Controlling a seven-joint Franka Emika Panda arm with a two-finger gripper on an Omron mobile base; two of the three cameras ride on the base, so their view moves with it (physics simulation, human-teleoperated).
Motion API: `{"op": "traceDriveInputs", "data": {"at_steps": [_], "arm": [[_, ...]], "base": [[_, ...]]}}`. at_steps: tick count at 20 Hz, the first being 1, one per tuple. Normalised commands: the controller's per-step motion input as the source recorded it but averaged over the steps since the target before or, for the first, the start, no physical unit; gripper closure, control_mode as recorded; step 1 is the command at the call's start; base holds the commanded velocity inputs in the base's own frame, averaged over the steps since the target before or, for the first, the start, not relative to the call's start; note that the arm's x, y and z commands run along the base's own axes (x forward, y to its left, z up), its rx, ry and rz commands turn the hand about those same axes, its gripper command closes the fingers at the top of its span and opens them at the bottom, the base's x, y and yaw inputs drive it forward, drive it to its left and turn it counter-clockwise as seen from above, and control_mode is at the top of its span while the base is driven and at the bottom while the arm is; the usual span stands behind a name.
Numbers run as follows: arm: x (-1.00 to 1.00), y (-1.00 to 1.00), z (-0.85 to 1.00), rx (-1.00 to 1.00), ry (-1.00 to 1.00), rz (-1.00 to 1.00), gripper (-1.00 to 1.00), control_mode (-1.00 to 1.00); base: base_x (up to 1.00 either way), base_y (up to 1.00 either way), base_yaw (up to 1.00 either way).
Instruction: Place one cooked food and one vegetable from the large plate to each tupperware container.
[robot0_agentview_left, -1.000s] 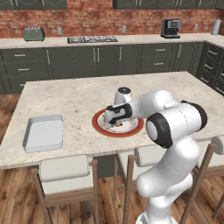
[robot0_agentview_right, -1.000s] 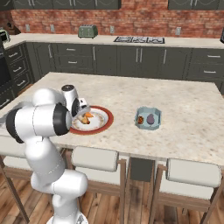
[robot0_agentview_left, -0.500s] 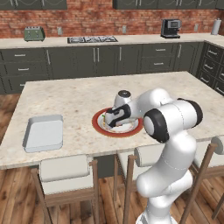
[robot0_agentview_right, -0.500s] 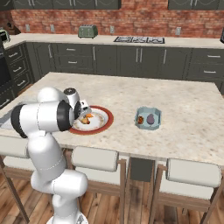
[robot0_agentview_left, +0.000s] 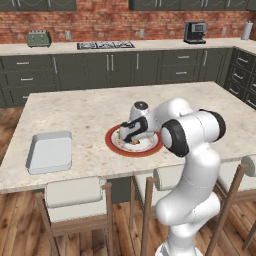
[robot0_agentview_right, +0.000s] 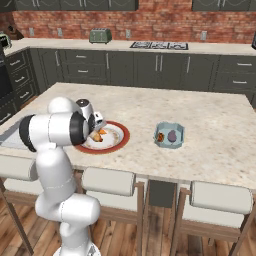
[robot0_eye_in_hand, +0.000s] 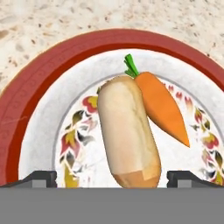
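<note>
Roll (robot0_eye_in_hand: 127, 131): tan bun lying in the white middle of the plate, long axis running away from the hand camera; its near end sits between the two finger tips in the hand view.
Carrot (robot0_eye_in_hand: 162, 106): orange, tapered, green top next to the roll's far end; it leans against the roll's side at that end and angles away toward its point.
Plate (robot0_eye_in_hand: 26, 105): dark red rim, patterned white centre, on the surface near its front edge; also seen under the hand in the left base view (robot0_agentview_left: 111, 142).
Hand (robot0_eye_in_hand: 112, 178): released, jaws spread wide, one tip on each side of the roll, nothing held; low over the plate in the left base view (robot0_agentview_left: 131, 134).
Step in hand: judged to be the grasp of the roll, not yet closed.
Doing it well: come straight down so the tips straddle the roll across its width; close near the middle or near end, away from where the carrot touches, so the carrot is not pinched or dragged along.
Risk: a rounded roll may slip or turn if caught off centre.
Tray (robot0_agentview_left: 50, 151): pale grey-blue, on the surface well apart to the left of the plate.
Second container (robot0_agentview_right: 169, 135): small, pale blue, with two items inside, well apart from the plate on its other side.
</note>
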Motion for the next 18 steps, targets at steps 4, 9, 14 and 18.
{"op": "traceDriveInputs", "data": {"at_steps": [4,9,14,18], "arm": [[0.37,0.0,-0.17,0.0,0.0,0.0,-1.0,-1.0],[0.02,0.0,-0.43,0.0,0.02,0.0,-1.0,-1.0],[-0.05,0.09,-0.67,-0.01,0.04,0.0,-1.0,-1.0],[0.0,0.23,-0.64,-0.01,0.07,0.0,-1.0,-1.0]], "base": [[0.0,0.0,0.0],[0.0,0.0,0.0],[0.0,0.0,0.0],[0.0,0.0,0.0]]}}
